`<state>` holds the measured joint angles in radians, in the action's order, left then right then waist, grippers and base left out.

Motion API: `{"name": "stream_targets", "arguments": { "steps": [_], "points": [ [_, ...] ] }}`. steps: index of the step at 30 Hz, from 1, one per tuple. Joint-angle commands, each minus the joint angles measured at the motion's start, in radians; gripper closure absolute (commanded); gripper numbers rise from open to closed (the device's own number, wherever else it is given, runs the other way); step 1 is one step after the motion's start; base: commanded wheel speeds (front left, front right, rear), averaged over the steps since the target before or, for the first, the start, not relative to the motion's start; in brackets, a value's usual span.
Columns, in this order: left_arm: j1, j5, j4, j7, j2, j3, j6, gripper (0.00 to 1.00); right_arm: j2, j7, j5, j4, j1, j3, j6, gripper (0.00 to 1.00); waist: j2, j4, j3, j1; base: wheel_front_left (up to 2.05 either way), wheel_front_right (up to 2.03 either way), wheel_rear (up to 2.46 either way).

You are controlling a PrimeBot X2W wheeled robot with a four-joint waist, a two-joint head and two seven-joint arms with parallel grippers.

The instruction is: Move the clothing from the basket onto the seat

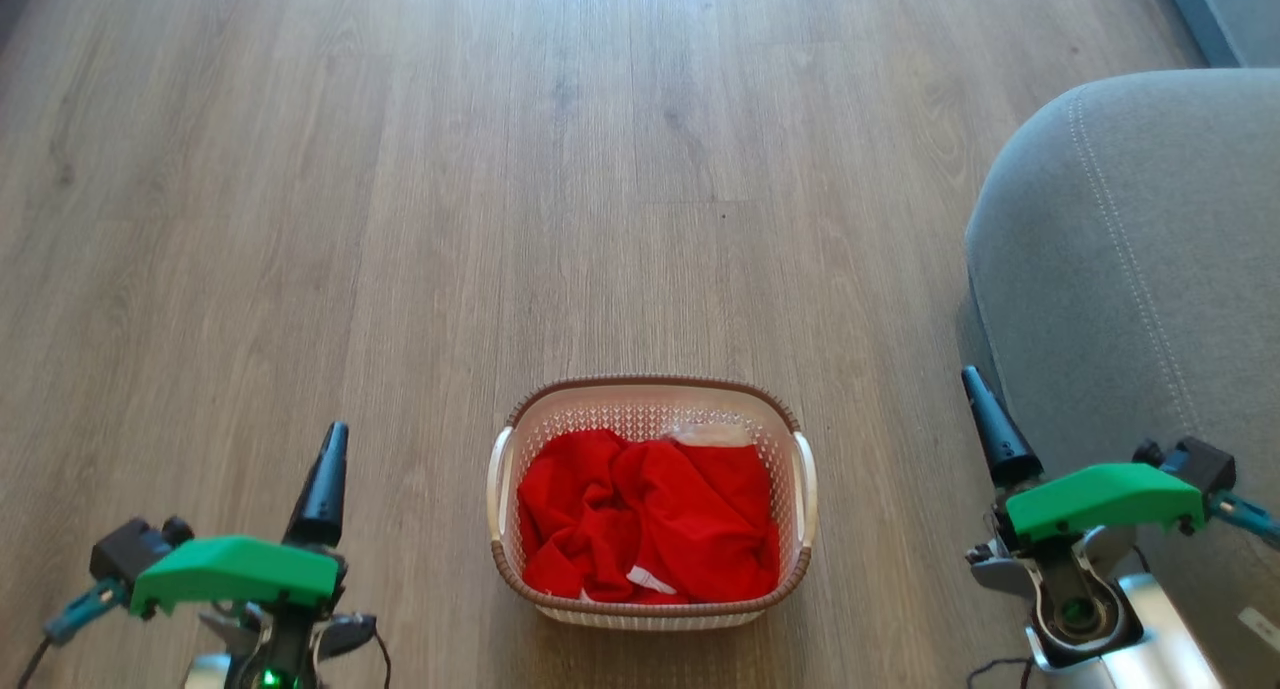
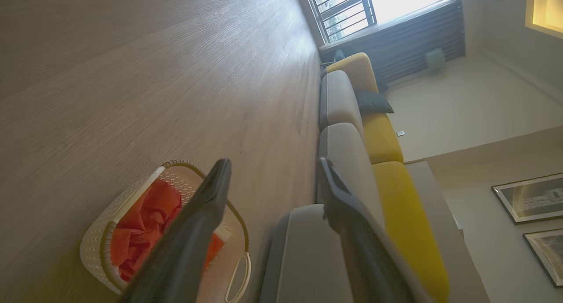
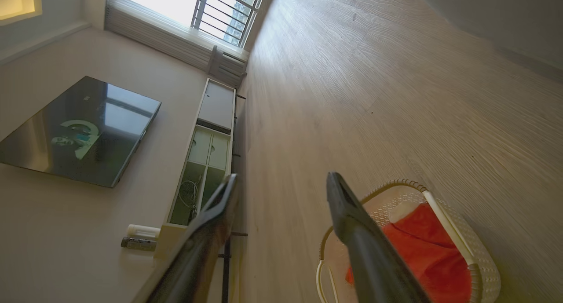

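head view: pale wood-plank floor [image 1: 400,219]; cream perforated plastic basket [image 1: 650,381] holds red fabric clothing [image 1: 650,509]; grey upholstered seat [image 1: 1130,269] at right. left gripper [image 2: 272,171], right gripper [image 3: 281,182]: fingers apart, empty.

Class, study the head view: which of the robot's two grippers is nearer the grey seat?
The right gripper: it shows against the seat's edge at the picture's right, while the left gripper lies beyond the basket, over wooden floor.

Pale wood-plank floor [image 1: 500,169]. Dark television [image 3: 79,131] on wall, low cabinet [image 3: 206,162] beneath. Barred window [image 2: 387,4], bright. Dark pillow [image 2: 373,103]; two framed pictures [image 2: 532,197].
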<state>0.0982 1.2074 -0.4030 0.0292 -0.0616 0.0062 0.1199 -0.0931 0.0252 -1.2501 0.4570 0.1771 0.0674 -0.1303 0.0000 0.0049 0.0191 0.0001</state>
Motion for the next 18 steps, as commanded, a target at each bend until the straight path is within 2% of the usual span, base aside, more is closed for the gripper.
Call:
{"name": "stream_targets", "arguments": {
  "steps": [1, 18],
  "points": [
    [0.067, -0.034, 0.030, 0.011, -0.024, 0.009, 0.004, 0.00, -0.019, 0.014, 0.028, -0.025, 0.069, 0.016, 0.000, 0.00, 0.0000, 0.000, 0.000, -0.0001, 0.00, 0.00, 0.00],
    [0.115, -0.312, 0.015, 0.064, -0.039, -0.002, 0.006, 0.00, -0.038, 0.067, 0.240, 0.029, 0.149, 0.096, 0.000, 0.00, 0.0000, -0.002, 0.003, -0.0001, 0.00, 0.00, 0.00]
  ]
}}
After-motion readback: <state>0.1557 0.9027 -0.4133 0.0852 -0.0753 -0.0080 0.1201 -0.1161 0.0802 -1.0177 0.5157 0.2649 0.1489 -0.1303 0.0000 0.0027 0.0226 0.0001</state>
